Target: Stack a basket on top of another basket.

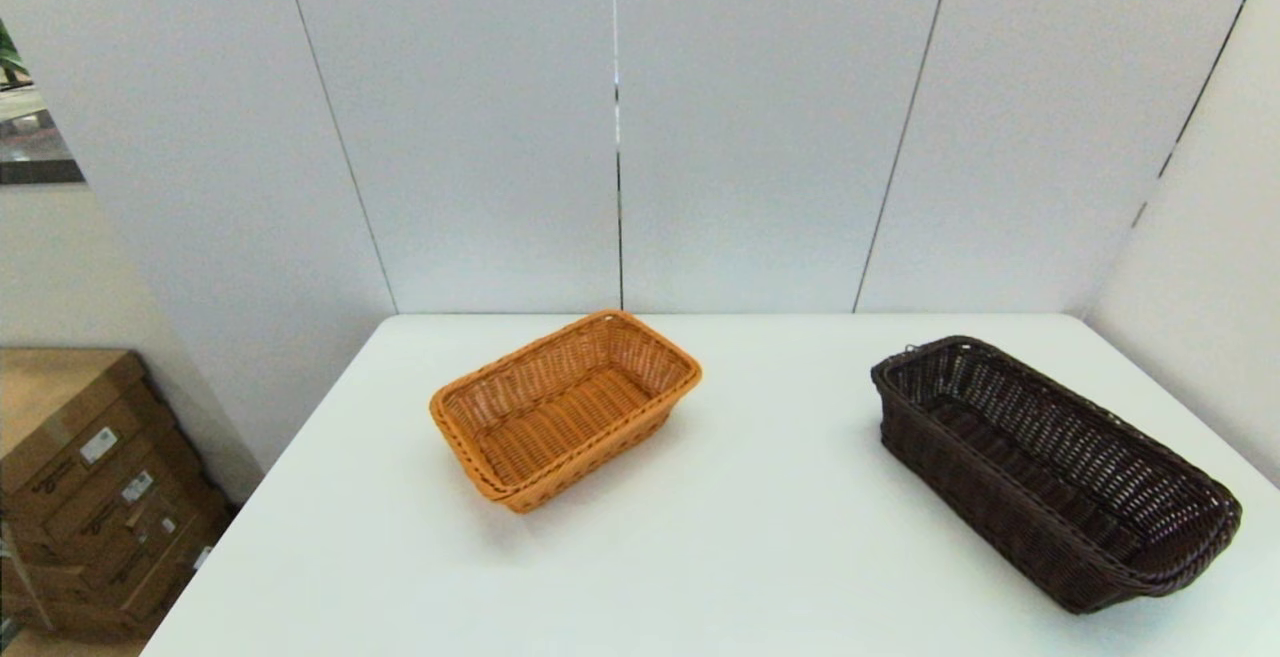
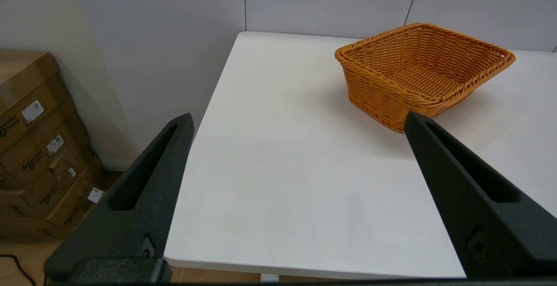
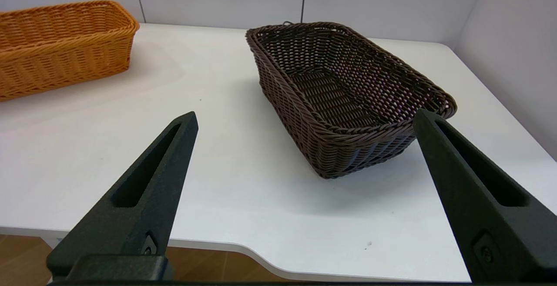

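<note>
Right wrist view: dark basket (image 3: 343, 99) sat at one o'clock from the spread, empty right gripper (image 3: 304, 120), long axis running away; left gripper (image 2: 298, 120) gaped too.

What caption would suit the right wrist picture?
Open right gripper hovers near the table edge, facing the dark brown basket.

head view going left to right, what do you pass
cardboard boxes on the floor → orange-tan basket → dark brown basket; both baskets stand apart on the white table.
</note>
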Tool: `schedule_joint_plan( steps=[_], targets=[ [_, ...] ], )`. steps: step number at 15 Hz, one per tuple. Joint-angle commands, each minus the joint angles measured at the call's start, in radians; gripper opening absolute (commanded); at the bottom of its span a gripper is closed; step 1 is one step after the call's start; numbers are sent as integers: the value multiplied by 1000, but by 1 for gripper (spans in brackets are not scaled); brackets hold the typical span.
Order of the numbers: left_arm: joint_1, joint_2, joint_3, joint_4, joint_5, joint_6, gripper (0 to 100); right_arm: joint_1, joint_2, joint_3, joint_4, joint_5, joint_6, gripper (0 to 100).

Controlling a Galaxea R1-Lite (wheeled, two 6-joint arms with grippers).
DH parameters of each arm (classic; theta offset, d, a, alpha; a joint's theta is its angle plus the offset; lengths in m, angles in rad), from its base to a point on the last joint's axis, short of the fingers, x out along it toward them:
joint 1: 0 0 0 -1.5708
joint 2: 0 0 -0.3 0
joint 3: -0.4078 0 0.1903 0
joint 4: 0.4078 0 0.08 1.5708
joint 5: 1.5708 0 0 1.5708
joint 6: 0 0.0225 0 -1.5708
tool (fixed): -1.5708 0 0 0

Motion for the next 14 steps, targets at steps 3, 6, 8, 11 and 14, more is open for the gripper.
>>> schedule_joint_plan(
  steps=[3, 6, 8, 11, 14],
  targets=[
    [0, -2, 2, 0, -1, 4, 100, -1, 1, 0, 0, 1, -1, 100],
    [0, -2, 2, 1, -1, 2, 100, 1, 1, 0, 0, 1, -1, 100],
    [0, -2, 2, 0, 1, -2, 100, 1, 1, 0, 0, 1, -1, 100],
    [0, 0, 2, -2, -1, 13, 100, -1, 1, 0, 0, 1, -1, 100],
    [-1, 0, -67, -6, -53, 21, 100, 1, 1, 0, 0, 1, -1, 100]
  ],
)
